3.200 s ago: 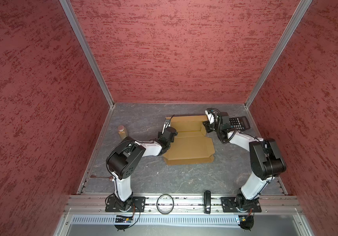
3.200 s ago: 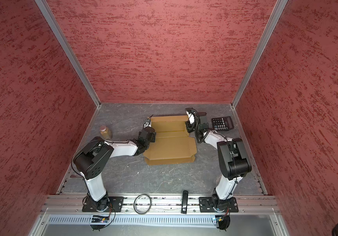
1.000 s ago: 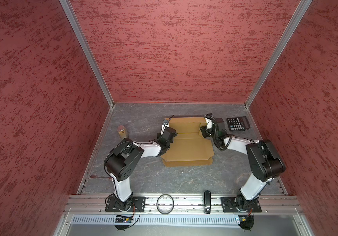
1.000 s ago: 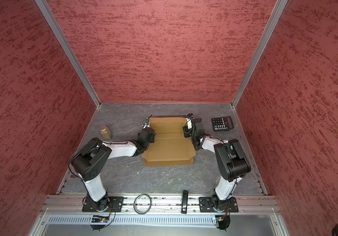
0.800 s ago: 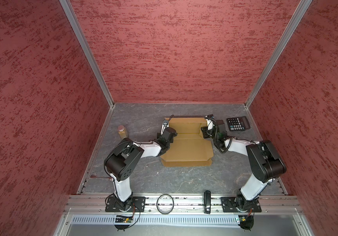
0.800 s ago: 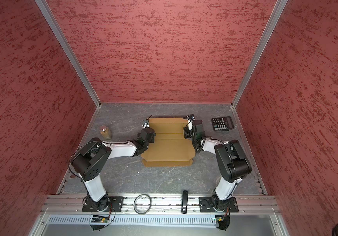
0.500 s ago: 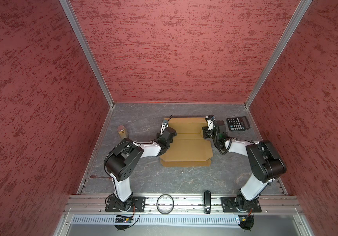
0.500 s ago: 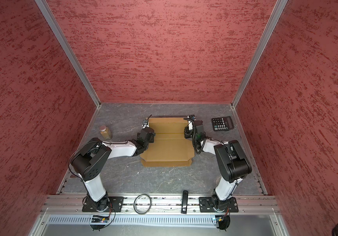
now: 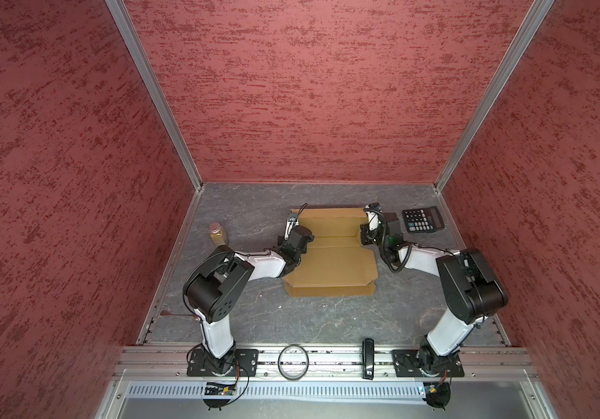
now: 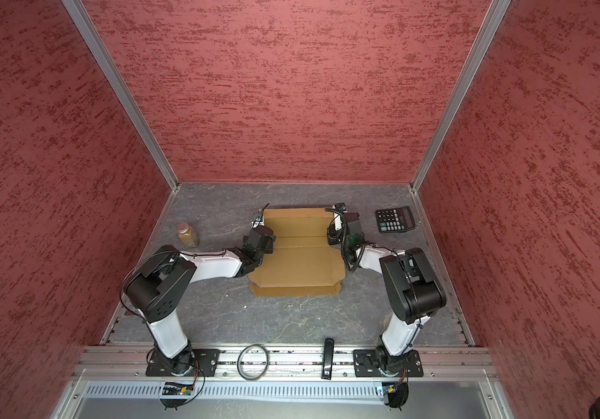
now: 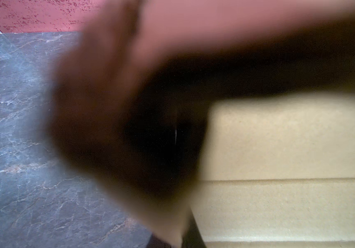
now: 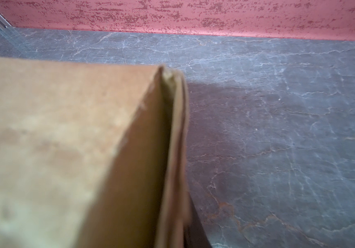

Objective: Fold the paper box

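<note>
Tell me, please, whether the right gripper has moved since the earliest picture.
Yes. In both top views the right gripper has moved slightly down the picture, still at the paper box's right edge.

Left wrist view: a big out-of-focus dark mass fills the middle and can't be identified. The paper box (image 11: 283, 150) is soft and cut off by the frame. Right wrist view: the box wall is blurred close to the lens and cropped, fingers not distinguishable. In both top views the fingertips of the left end effector (image 9: 292, 226) and right end effector (image 9: 371, 225) are hidden from above, grip on cardboard unclear. Calculator (image 9: 422, 220) keys too small to read.
</note>
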### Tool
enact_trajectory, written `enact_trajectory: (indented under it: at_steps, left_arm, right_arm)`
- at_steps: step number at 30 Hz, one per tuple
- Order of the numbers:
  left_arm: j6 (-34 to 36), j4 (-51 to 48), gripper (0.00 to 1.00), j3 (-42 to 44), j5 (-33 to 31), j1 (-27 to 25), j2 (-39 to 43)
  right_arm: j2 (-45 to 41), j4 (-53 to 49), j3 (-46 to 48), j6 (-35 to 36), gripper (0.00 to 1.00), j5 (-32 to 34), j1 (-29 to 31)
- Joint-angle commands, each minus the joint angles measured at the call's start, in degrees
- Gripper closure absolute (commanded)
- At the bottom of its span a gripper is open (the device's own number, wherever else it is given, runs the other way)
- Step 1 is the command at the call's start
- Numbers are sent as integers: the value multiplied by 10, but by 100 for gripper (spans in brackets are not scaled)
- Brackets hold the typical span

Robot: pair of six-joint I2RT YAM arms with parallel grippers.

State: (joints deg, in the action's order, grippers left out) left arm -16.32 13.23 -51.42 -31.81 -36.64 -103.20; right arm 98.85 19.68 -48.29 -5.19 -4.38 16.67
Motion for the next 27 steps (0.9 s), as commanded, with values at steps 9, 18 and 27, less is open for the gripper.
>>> enact_trajectory:
  at_steps: [9,18,27]
  left_arm:
    - [-8,-3,90,3,29,-5,17]
    - [-9,-4,90,2,32,-6,19]
    - [-11,-4,90,8,29,-7,20]
  right_arm:
    - [-1,-19,-35,15,90,-30,10]
    - [1,-19,-33,24,78,-28,10]
    - [7,9,-22,7,74,-13,13]
